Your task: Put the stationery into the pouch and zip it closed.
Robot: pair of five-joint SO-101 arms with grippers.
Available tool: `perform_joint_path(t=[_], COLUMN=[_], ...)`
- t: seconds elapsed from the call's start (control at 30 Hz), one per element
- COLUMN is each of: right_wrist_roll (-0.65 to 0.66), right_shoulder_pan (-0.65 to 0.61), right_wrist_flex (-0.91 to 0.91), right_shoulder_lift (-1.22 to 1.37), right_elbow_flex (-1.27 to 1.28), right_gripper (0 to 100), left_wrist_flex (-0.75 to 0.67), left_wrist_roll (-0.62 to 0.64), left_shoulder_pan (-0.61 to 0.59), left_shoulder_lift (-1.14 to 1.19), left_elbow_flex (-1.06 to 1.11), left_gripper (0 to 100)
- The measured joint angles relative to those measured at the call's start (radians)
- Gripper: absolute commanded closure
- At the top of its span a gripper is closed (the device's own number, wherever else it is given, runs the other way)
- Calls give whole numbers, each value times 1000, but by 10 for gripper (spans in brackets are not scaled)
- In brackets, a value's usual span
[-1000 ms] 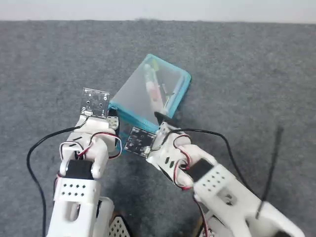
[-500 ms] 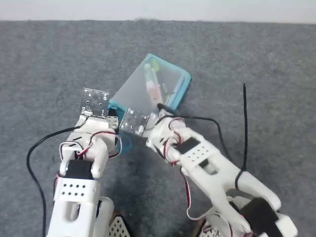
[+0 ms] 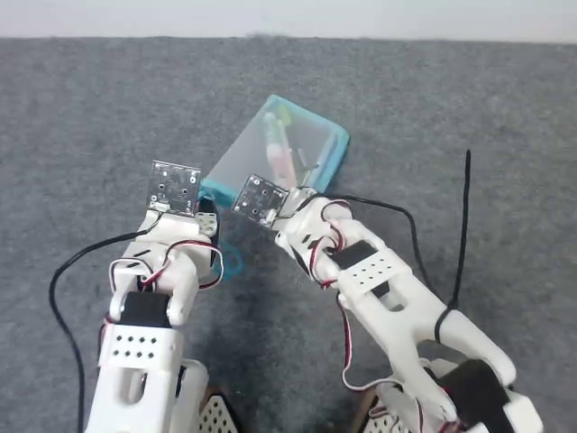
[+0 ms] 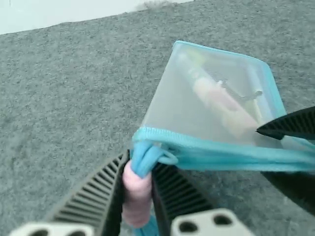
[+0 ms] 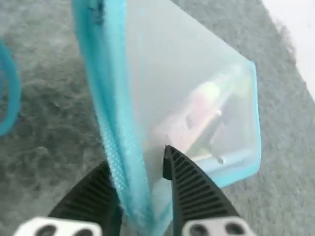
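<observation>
Nearest me stand the two white plastic arms with red and black wires looped along their joints. The left claw [image 4: 140, 167] has its ribbed black jaws pinched tight on the near corner of the pouch [image 4: 172, 108], gripping a bunched turquoise fabric tab there. A pale pink piece sits between the jaws as well, and I can't tell what it is. A turquoise strap [image 3: 232, 260] curls on the surface [image 3: 451, 108] just beside that claw. Alongside it, the right claw [image 5: 137, 160] straddles the same zip edge a little further along. Its jaws are drawn narrow, one against the woven turquoise edging and the other pressed to the frosted face, so it holds the pouch by that edge. The pouch is flat and roughly rectangular, made of soft, cloudy, see-through plastic and bound all round in bright turquoise tape, with rounded corners at the far end. It sits about mid-surface just beyond the two claws, its zip edge toward the arms and its far end angled away to the right. The stationery [image 4: 221, 101] shows through the plastic as blurred shapes: a long pinkish stick with a greenish tip toward the far end, and a thin dark metal clip beside it. The surface under everything is a fuzzy, felt-like grey fabric that runs to a pale wall [image 3: 288, 18] at the back.
</observation>
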Motion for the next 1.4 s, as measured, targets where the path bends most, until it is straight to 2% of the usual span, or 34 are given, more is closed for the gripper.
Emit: perform_joint_path(t=[0.17,0.4,0.77,0.87,1.07,1.27,1.4], right_wrist_roll=[0,0,49,49,44,-18,-97], right_shoulder_pan=[57,176,281,296,334,345,341], right_wrist_flex=[129,390,414,427,463,608,707], right_shoulder_lift=[-37,-242,-499,-522,-574,-661,-749], right_elbow_flex=[-14,-20,192,221,276,292,293], right_gripper=[992,992,992,992,991,984,872], left_wrist_flex=[0,0,0,15,15,15,20], left_wrist_roll=[0,0,-2,-2,-2,-3,0], left_shoulder_pan=[2,6,11,49,172,241,241], left_shoulder_lift=[0,0,0,0,-14,-17,-21], left_elbow_flex=[0,0,0,5,64,80,78], left_gripper=[990,990,989,985,858,766,761])
